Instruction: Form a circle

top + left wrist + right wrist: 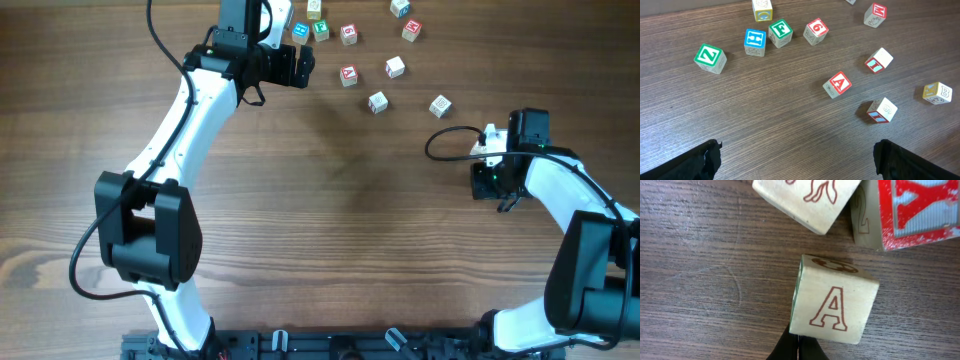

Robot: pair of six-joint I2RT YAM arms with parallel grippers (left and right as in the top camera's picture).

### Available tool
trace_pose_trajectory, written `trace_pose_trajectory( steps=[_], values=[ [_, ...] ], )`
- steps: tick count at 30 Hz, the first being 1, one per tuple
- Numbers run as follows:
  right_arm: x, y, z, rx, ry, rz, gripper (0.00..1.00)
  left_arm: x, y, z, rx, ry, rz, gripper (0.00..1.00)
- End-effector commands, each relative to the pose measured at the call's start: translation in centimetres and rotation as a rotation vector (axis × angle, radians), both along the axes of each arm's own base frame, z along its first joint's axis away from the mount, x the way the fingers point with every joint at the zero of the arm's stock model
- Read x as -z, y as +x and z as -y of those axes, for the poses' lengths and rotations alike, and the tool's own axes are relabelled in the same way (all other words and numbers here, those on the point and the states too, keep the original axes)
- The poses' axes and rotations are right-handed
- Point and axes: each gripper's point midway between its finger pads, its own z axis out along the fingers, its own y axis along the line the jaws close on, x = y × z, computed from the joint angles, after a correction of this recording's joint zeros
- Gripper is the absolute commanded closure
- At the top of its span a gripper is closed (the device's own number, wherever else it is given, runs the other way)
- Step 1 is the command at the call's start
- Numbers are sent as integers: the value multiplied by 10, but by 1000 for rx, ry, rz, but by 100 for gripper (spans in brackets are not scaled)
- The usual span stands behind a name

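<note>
Several small wooden letter cubes lie scattered at the table's far side; no circle shows among them. The left wrist view shows a green Z cube [710,57], a blue H cube [755,41], a green F cube [780,32], a red A cube [837,84] and others. My left gripper [291,65] [797,152] hovers open just short of them, nothing between its fingers [707,161]. My right gripper [797,349] [489,150] is shut and empty, its tip against the near edge of a pale cube with an outlined A [832,300]. A red Y cube [912,210] lies just beyond.
Another pale cube [807,200] sits beside the Y cube in the right wrist view. Overhead, loose cubes [377,101] [440,105] lie between the two grippers. A black cable [445,140] loops left of the right wrist.
</note>
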Motion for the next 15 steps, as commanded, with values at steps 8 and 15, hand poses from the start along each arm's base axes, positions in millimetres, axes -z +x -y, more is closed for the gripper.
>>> trace_pose_trajectory(
  steps=[8,15],
  values=[
    [4,3,7,23,-33,6,96,6,-2,3,6,-2,-15,0],
    [5,-3,7,25,-33,-19,96,6,-2,3,6,-2,-15,0]
  ],
)
